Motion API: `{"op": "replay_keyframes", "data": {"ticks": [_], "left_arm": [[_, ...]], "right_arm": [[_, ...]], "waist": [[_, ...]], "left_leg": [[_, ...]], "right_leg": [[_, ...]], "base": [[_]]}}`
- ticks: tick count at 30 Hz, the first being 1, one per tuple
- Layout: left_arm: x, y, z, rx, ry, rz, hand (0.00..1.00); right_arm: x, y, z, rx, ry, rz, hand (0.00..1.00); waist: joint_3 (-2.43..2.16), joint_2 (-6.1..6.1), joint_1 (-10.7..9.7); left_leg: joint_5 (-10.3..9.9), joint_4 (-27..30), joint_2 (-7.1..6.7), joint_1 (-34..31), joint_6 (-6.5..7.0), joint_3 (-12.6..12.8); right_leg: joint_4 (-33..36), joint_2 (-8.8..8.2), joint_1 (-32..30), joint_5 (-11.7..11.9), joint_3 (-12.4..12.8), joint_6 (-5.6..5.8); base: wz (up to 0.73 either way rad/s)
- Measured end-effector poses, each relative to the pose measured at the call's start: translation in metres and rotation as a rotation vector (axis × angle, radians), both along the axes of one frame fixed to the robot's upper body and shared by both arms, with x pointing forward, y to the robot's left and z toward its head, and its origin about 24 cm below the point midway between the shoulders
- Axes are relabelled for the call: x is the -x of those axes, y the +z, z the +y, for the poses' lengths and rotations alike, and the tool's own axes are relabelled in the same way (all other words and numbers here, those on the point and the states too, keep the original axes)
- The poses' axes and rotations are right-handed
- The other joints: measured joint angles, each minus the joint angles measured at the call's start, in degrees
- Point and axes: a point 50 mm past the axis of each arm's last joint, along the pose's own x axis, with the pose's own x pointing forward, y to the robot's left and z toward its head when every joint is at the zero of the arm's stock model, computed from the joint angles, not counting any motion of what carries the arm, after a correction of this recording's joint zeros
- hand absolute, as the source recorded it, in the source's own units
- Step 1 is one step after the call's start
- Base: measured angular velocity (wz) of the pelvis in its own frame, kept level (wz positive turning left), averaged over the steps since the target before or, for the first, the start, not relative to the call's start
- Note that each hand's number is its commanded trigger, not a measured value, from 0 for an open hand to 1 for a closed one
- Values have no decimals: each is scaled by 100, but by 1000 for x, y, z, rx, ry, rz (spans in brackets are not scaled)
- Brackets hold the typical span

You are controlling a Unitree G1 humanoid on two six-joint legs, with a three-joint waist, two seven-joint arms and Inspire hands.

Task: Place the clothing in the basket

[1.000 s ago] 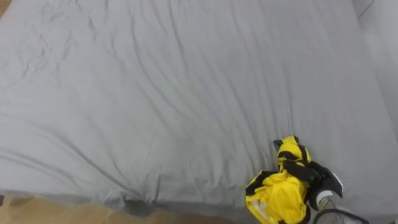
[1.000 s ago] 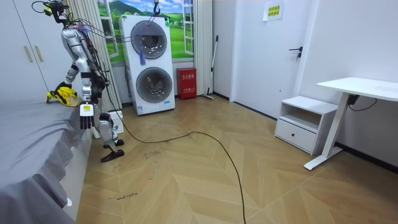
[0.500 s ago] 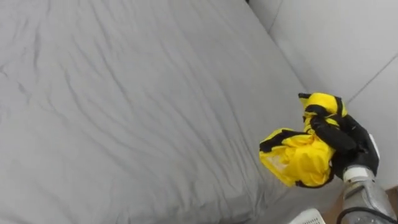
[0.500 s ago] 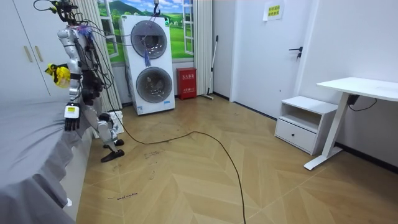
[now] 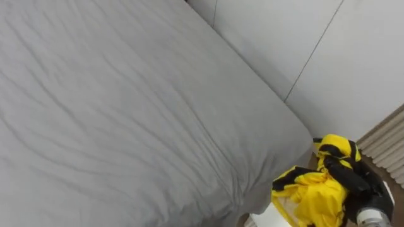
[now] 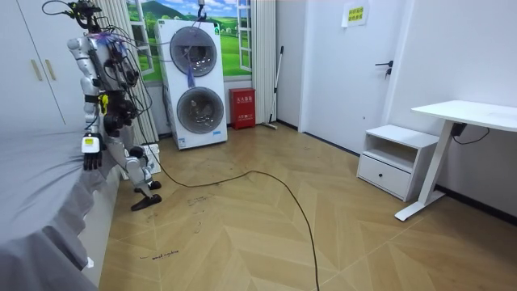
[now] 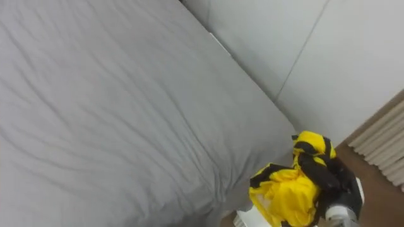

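Observation:
A crumpled yellow and black garment hangs in my right hand, whose dark fingers are curled round it. It is in the air just off the corner of the grey bed, at the lower right of both eye views; the garment and hand show the same way in the right eye view. In the room view I stand at the bed's end, and a bit of yellow garment shows at my chest. My left hand hangs beside the mattress with slack fingers, holding nothing.
A white object's corner peeks in under the garment. White wardrobe doors stand past the bed and a curtain at the right. Stacked washing machines, a bedside cabinet and a desk stand across the wooden floor.
The eye views have swung right along the bed to its corner and the wardrobe. My right hand has lifted the garment off the sheet and carried it past the bed's edge while I turned.

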Motion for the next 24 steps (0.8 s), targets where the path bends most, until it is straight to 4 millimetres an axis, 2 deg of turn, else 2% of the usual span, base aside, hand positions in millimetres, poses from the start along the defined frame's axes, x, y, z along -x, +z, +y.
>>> {"op": "replay_keyframes", "data": {"ticks": [6,7,9,11,13,14,16,21,24], "left_arm": [[4,-1,-2,5,-19,32,0],[4,-1,-2,10,-24,38,0],[5,-1,-3,17,-31,41,0],[5,-2,-7,38,-64,53,0],[5,-3,-10,52,-89,59,0],[5,-3,-10,54,-93,61,0],[5,-3,-11,57,-105,64,0],[0,-4,-14,62,-123,55,0],[-10,-3,-14,63,-114,30,0]], "right_arm": [[1,-2,-2,-22,-25,5,100],[2,0,-6,-32,-53,-10,100],[-1,3,-14,-24,-81,-22,100],[-5,2,-25,-2,-126,-3,100],[-7,3,-30,19,-130,11,100],[-8,1,-31,22,-133,19,100],[-7,-4,-30,15,-143,44,100],[0,-12,-31,24,-164,67,100],[-1,-21,-26,22,-159,98,100]], "waist": [[12,98,-172],[-3,143,-199],[7,244,-290],[8,423,-321],[3,569,-336],[9,638,-406],[7,708,-474],[43,805,-490],[50,820,-481]], "left_leg": [[2,17,-7,-205,3,161],[-1,50,-8,-300,8,173],[-12,95,-4,-456,24,197],[-24,123,-15,-639,46,208],[-38,174,-16,-810,67,282],[-38,203,-19,-923,70,307],[-32,215,-27,-1054,79,318],[-32,313,-41,-1391,80,321],[-36,321,-80,-1606,86,324]], "right_leg": [[206,35,-376,11,188,0],[212,38,-476,24,213,7],[197,40,-625,71,247,18],[199,71,-840,148,387,36],[267,85,-1067,165,470,48],[333,87,-1209,165,501,49],[435,104,-1385,165,561,49],[541,141,-1770,162,706,55],[728,164,-2099,162,798,58]], "base": [[-17],[-15],[-13],[-27],[-29],[-21],[-17],[-19],[-16]]}}
